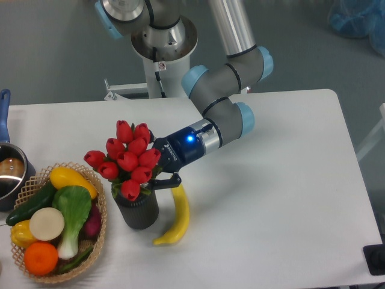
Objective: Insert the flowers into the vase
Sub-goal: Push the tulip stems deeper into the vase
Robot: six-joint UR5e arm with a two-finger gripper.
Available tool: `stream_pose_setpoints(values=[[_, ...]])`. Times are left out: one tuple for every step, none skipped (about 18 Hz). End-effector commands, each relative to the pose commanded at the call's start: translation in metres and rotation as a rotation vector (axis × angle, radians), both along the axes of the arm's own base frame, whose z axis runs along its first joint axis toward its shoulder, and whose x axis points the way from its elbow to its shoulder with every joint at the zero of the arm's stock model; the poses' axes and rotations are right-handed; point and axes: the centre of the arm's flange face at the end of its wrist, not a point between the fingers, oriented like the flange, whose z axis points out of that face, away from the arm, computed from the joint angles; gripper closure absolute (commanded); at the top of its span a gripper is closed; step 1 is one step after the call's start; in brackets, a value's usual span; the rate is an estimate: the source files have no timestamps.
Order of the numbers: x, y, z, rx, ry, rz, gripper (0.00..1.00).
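Observation:
The flowers (129, 159), a tight bunch of red tulip buds with green leaves, stand over the mouth of the dark grey vase (138, 212) with their stems reaching down into it. The bunch leans a little to the left. My gripper (155, 172) comes in from the right at the level of the stems, just above the vase rim. It is shut on the flowers. One black finger (168, 180) shows below the buds; the other is hidden behind them.
A yellow banana (175, 220) lies just to the right of the vase. A woven basket (100, 212) of vegetables sits just left of it. A steel pot (8, 173) with a blue handle is at the left edge.

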Motion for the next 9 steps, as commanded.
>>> stream_pose_setpoints(values=[[0.0007, -0.0004, -0.0021, -0.003, -0.002, 0.000, 0.54], [0.0010, -0.0007, -0.0026, -0.004, -0.003, 0.000, 0.53], [0.0009, -0.0006, -0.0035, -0.003, -0.002, 0.000, 0.53], [0.0008, -0.0005, -0.0043, -0.001, 0.002, 0.001, 0.52], [0.0007, -0.0004, -0.0051, 0.002, 0.007, 0.003, 0.52], [0.0005, -0.0003, -0.0069, 0.004, 0.013, 0.004, 0.52], [0.0007, -0.0004, -0.0091, 0.005, 0.015, 0.005, 0.52], [0.0004, -0.0002, -0.0107, 0.005, 0.015, 0.005, 0.52], [0.0003, -0.0002, -0.0116, 0.004, 0.013, 0.005, 0.51]])
